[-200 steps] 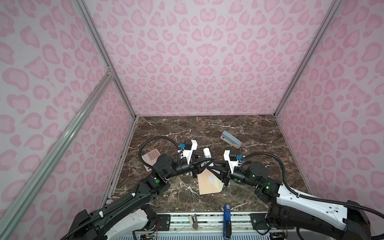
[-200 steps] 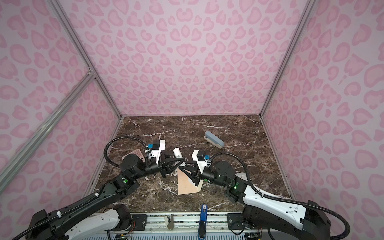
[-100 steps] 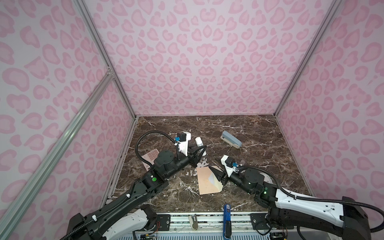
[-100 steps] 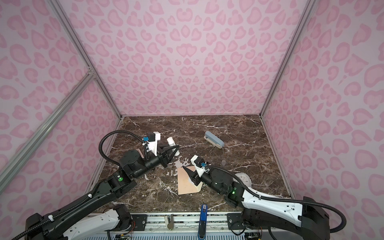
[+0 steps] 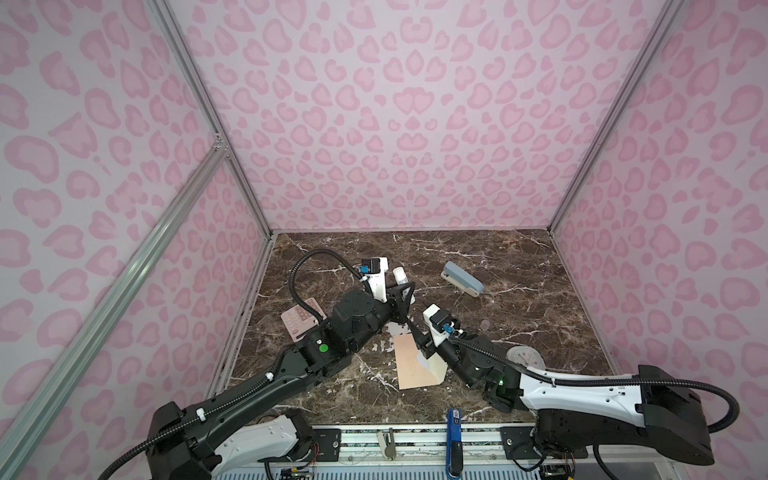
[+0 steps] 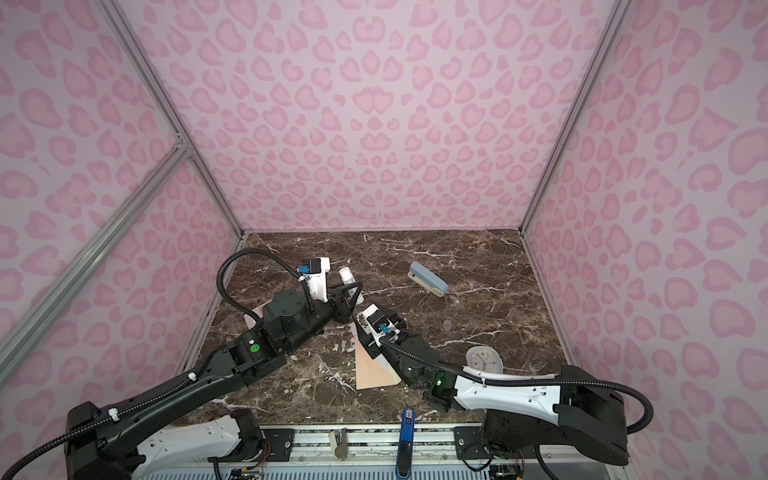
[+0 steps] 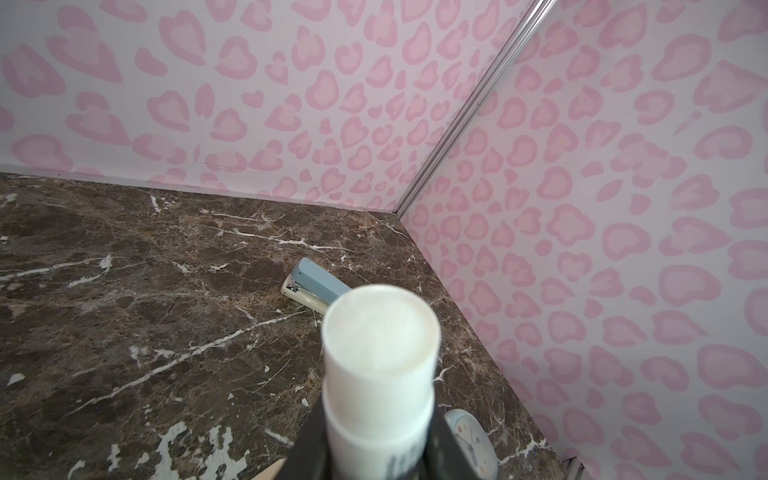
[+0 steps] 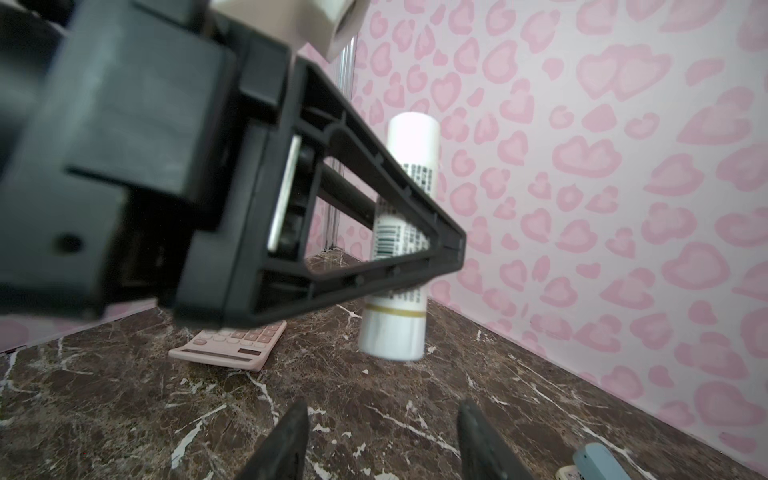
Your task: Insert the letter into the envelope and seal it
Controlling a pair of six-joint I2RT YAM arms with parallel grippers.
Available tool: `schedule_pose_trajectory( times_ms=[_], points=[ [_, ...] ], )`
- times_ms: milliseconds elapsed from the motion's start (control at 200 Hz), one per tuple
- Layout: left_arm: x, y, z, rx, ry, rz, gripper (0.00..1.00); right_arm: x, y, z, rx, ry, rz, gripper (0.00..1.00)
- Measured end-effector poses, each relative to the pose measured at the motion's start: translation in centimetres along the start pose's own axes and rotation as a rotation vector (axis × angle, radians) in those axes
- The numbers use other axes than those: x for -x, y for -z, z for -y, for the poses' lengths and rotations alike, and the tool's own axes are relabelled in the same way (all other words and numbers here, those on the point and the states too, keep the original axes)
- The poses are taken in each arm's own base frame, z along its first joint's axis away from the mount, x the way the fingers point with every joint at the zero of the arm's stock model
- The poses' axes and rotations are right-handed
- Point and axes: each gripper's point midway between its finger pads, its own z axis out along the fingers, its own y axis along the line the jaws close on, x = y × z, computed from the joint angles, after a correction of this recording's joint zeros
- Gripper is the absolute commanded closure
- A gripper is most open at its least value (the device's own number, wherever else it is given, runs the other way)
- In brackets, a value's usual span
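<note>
The envelope (image 5: 411,365) lay flat on the marble table (image 5: 519,291), low in the centre of both top views. Its peach face was up and a pale cream part showed along its right edge. The right gripper (image 8: 382,449) hung over the envelope's upper right corner and hid that part of it in both top views. Its dark fingers (image 8: 286,444) stood well apart at the bottom of the right wrist view, with only bare marble between them.

Just above it in the top views, the left gripper (image 5: 405,291) was clamped around the middle of a white glue stick (image 5: 399,275), with both ends of the tube sticking out. In the left wrist view the stick's round end filled the lower centre and covered part of a blue stapler (image 7: 320,282) behind it. A small clock (image 7: 471,436) showed at the lower right.

In the right wrist view the left gripper and the stick blocked most of the left half of the frame. A pink calculator (image 8: 232,345) lay behind them on the table. In the top views the left arm crossed over the calculator, which lay left of centre.
</note>
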Motion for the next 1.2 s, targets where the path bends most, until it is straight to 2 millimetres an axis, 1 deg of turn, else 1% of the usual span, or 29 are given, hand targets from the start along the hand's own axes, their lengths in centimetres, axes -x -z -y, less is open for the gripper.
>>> schedule_pose_trajectory(
  times_ms=[210,390,530,800,935,1200],
  points=[
    [-0.3,-0.2,-0.3,0.031,0.01,-0.005,0.96,-0.1,-0.8,0.2,-0.045,0.011,0.004,0.4],
    [-0.4,-0.3,-0.2,0.031,0.015,-0.009,0.96,0.2,-1.5,0.2,-0.068,0.01,0.01,0.47],
    [-0.5,-0.4,-0.1,0.03,0.016,-0.013,0.96,0.5,-2.0,0.1,-0.08,0.01,0.016,0.54],
    [-0.7,-0.4,-0.1,0.029,0.022,-0.017,0.96,0.5,-2.6,0.1,-0.096,0.01,0.011,0.62],
    [-0.7,-0.4,-0.1,0.029,0.021,-0.017,0.96,0.4,-2.7,0.2,-0.107,0.01,0.007,0.68],
    [-0.9,-0.6,0.1,0.021,0.02,-0.028,0.96,0.4,-2.6,0.5,-0.126,-0.002,0.001,0.73]
  ],
)
